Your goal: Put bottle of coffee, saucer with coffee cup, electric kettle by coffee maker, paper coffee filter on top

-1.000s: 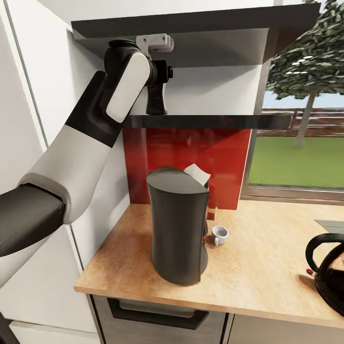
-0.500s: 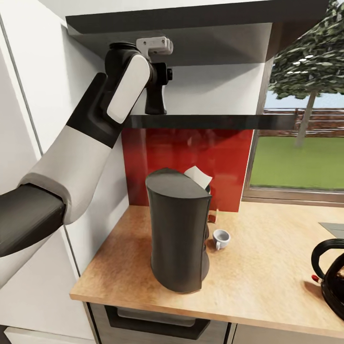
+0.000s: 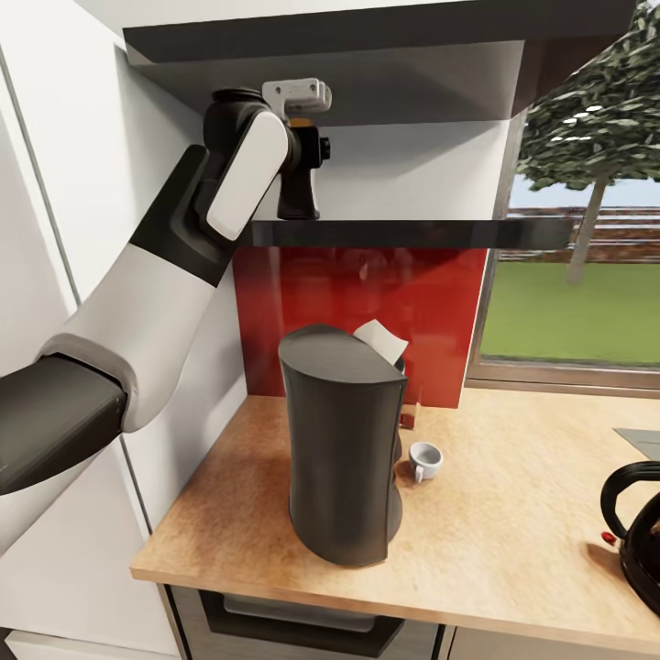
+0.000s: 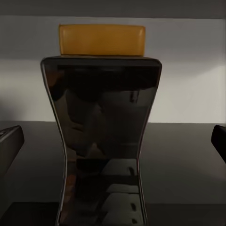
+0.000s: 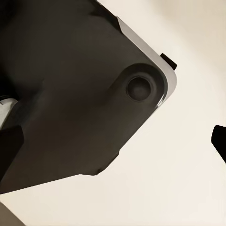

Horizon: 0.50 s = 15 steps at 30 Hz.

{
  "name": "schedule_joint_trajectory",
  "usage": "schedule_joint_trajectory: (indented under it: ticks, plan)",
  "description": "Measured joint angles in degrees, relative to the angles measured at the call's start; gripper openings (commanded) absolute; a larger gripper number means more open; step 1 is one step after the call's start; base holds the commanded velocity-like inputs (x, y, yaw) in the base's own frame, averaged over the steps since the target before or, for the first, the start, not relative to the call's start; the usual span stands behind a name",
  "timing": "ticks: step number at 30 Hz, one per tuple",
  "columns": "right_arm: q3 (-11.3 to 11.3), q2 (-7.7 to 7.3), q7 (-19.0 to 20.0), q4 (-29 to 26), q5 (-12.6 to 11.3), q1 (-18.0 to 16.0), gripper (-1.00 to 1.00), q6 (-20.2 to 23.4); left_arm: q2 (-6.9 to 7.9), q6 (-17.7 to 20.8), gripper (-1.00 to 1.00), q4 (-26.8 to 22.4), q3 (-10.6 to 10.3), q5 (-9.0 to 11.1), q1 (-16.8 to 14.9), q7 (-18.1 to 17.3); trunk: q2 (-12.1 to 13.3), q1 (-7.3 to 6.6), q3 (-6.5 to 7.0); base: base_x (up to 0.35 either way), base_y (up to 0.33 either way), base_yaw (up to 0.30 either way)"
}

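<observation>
The bottle of coffee (image 4: 101, 141), dark glass with an orange lid, stands on the kitchen shelf (image 3: 412, 233). My left gripper (image 3: 307, 151) is raised to it and open. Its fingertips (image 4: 9, 141) stand wide on either side of the bottle (image 3: 298, 197), apart from the glass. The dark coffee maker (image 3: 341, 449) stands on the wooden countertop (image 3: 513, 522) with a white paper filter (image 3: 380, 339) showing at its top rear. A small white cup (image 3: 424, 459) sits beside it. The black electric kettle (image 3: 637, 536) is at the counter's right edge. My right gripper (image 5: 113, 146) is open over pale floor.
A red backsplash (image 3: 367, 312) and a window (image 3: 568, 302) back the counter. A white cabinet wall (image 3: 82, 202) stands at the left, close to my left arm. An upper shelf (image 3: 367, 41) hangs just above the left wrist. A dark robot part (image 5: 70, 94) lies under the right gripper.
The head view has shifted slightly, so the kettle sits further to the right edge. My left wrist has dipped a little at the shelf. The bottle has not moved.
</observation>
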Motion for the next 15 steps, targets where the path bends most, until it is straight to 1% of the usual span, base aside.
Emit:
schedule_joint_trajectory:
  ticks: [5,10,15]
  plan:
    - [0.0,0.0,0.0,-0.02,0.0,0.0,1.0,0.0,0.0,-0.05,1.0,0.49,0.0,0.0,0.04,-0.03,0.0,0.0,0.0,0.06,0.0,0.0]
    - [0.0,0.0,0.0,-0.02,0.0,0.0,1.0,0.0,0.0,-1.49,1.0,1.09,0.0,0.0,0.08,-0.07,0.0,0.0,0.0,0.071,0.0,0.0]
    - [0.0,0.0,0.0,-0.03,0.0,0.0,1.0,0.0,0.0,-2.02,1.0,1.24,0.0,-0.02,0.09,-0.1,0.0,0.0,0.0,0.033,0.0,0.0]
